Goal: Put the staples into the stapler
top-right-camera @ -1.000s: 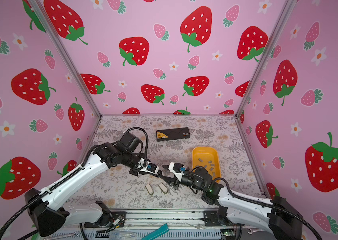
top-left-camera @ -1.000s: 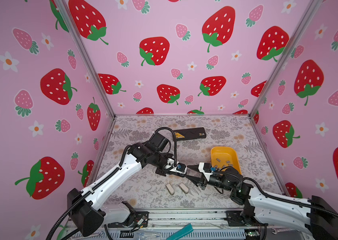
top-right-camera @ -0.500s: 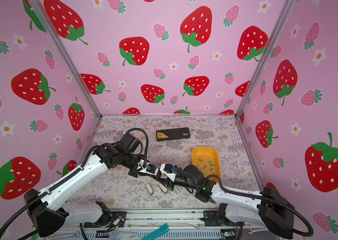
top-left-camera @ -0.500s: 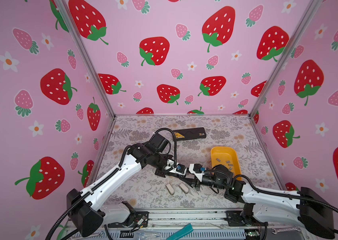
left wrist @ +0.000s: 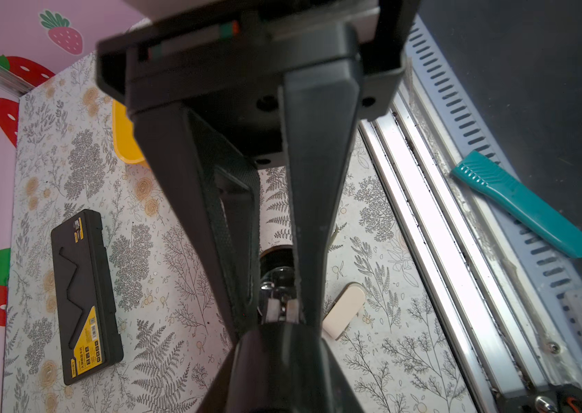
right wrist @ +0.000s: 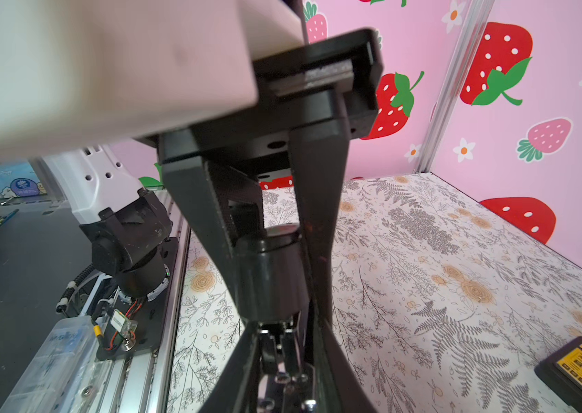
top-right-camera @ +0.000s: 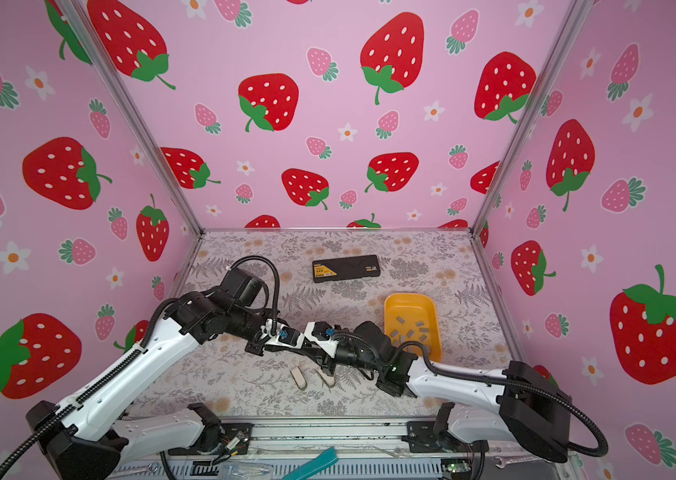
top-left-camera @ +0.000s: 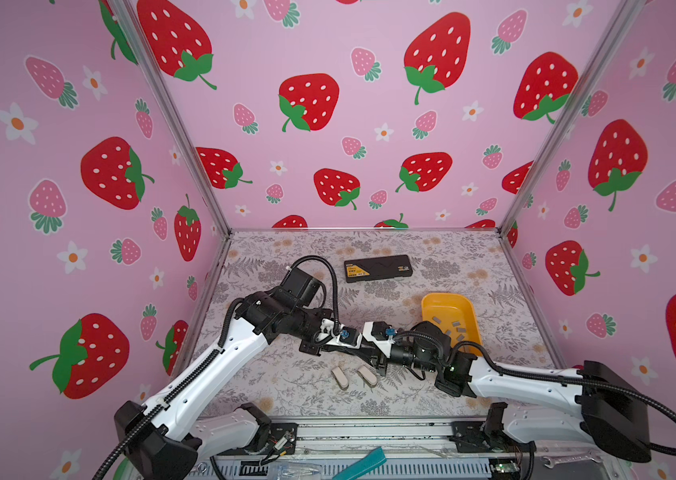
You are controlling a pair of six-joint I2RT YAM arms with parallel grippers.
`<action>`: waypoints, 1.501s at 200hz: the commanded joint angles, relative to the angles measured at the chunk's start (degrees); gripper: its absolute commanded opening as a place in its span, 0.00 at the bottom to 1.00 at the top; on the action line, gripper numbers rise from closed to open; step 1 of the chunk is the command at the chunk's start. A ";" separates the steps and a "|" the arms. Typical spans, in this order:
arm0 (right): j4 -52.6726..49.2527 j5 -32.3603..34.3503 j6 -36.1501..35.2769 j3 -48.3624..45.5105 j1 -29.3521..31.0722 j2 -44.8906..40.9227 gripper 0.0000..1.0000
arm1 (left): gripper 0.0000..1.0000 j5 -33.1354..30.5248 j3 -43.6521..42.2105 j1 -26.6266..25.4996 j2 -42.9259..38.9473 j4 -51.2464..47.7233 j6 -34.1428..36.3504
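Observation:
The small black stapler (top-left-camera: 360,355) hangs above the mat at front centre, between my two grippers, which meet tip to tip. My left gripper (top-left-camera: 349,351) is shut on it; in the left wrist view its fingers pinch the stapler (left wrist: 279,282), with metal parts showing. My right gripper (top-left-camera: 371,359) comes from the opposite side, and its fingers press both sides of the stapler's black end (right wrist: 271,271). The staples (top-left-camera: 455,322) lie as several small grey strips in the yellow tray (top-left-camera: 432,301), just behind the right arm.
A black box with a yellow label (top-left-camera: 378,268) lies toward the back. Two small beige pieces (top-left-camera: 340,377) rest on the mat in front of the grippers. A teal tool (top-left-camera: 359,467) lies beyond the front rail. Pink walls close three sides.
My right arm has slid left up to the left gripper, and its jaws have narrowed onto the stapler. The left arm has shifted a little to the left with its grip unchanged.

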 commanded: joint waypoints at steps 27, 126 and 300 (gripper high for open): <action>-7.72 1.18 -0.91 0.71 -0.16 4.62 0.27 | 0.00 16.14 1.93 2.43 -3.74 2.77 2.54; -6.20 1.43 -1.17 -0.54 0.01 5.16 0.29 | 0.00 20.18 3.25 4.67 -1.72 0.50 3.66; 1.46 5.98 2.10 -3.65 0.45 4.10 0.00 | 0.00 27.40 3.73 8.12 -0.91 1.68 3.16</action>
